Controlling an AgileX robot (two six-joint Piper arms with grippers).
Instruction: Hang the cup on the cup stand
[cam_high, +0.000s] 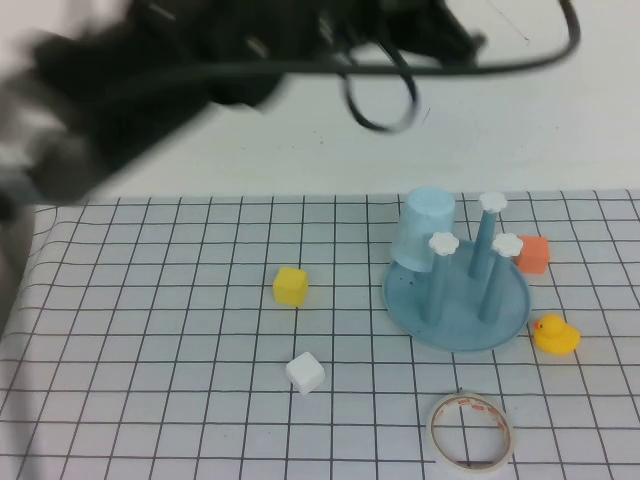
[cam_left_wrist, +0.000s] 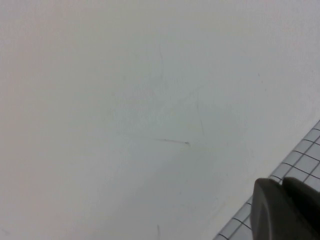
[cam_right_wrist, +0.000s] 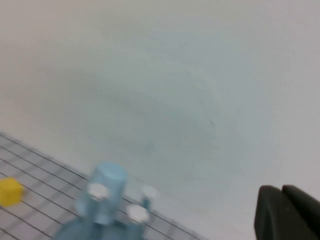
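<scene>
Cup (cam_high: 425, 228) sat upside down on a back peg of the cup stand (cam_high: 457, 325). Left gripper (cam_left_wrist: 286, 209) and right gripper (cam_right_wrist: 286, 215) were both closed and empty, raised above the bench (cam_high: 150, 340).

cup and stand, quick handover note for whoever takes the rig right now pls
Left gripper: shut, empty, raised high, facing the white wall behind the grid mat.
Right gripper: shut, empty, also up and away from the mat.
The cup: upside down over the far-left peg of the cup stand, tilted a little, nothing holding it.
Cup stand: on the right half of the mat, other three capped pegs bare.
Done: the cup looks hung.
Left: only check that it sits firmly on the peg; otherwise park the arms.
</scene>
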